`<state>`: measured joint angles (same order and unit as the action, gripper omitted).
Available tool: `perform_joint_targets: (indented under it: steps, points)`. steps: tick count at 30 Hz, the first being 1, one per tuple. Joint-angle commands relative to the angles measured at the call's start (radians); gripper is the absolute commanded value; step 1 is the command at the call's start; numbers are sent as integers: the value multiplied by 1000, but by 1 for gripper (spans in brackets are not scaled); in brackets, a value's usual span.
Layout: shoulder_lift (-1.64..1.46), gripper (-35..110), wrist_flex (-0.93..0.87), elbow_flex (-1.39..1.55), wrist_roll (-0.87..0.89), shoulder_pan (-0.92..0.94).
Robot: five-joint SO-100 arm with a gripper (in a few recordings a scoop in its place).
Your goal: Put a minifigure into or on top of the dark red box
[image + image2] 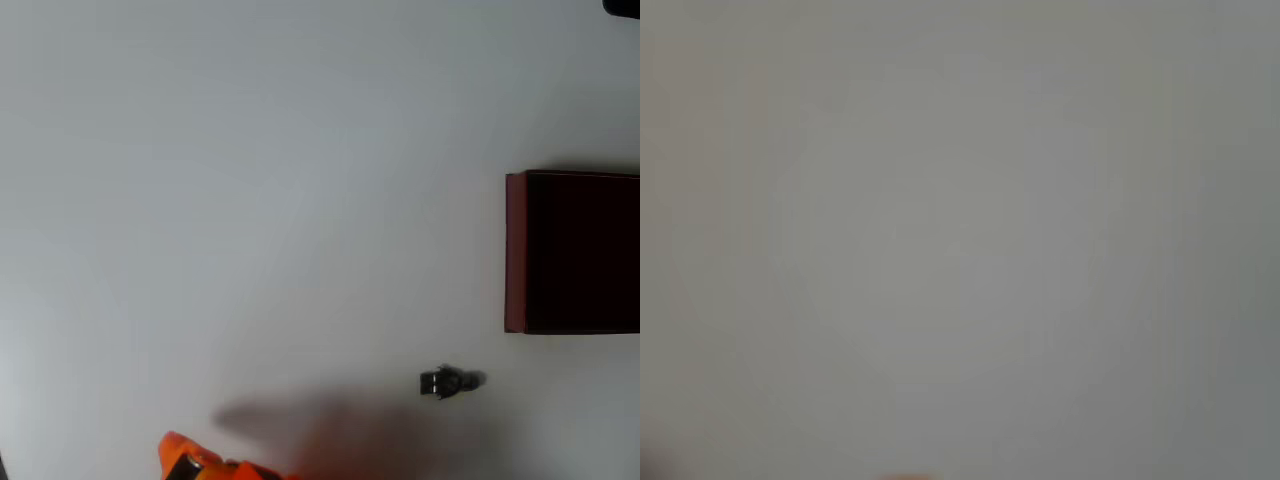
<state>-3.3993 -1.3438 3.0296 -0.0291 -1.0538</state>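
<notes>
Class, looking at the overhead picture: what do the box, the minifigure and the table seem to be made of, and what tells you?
Box: dark red, matte walls with crisp straight edges, probably cardboard or plastic; too little detail to choose.
Minifigure: likely moulded plastic; dark body with small bright glints, though blurred.
Table: smooth, pale grey-white, even and matte; material unclear.

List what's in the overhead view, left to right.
Gripper → minifigure → dark red box, all on the white table.
</notes>
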Motion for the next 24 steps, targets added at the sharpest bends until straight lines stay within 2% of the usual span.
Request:
perform_joint_targets:
  steps: [1,12,15,17,20,24]
  points:
    - [-11,0,-14,-9,-8,-12]
    - [-11,0,-14,-9,-6,-11]
    - [-11,0,-12,-11,61,23]
    - [-11,0,32,-9,95,98]
    - [-11,1,64,-77,18,229]
    - [-2,15,135,-123,-132,408]
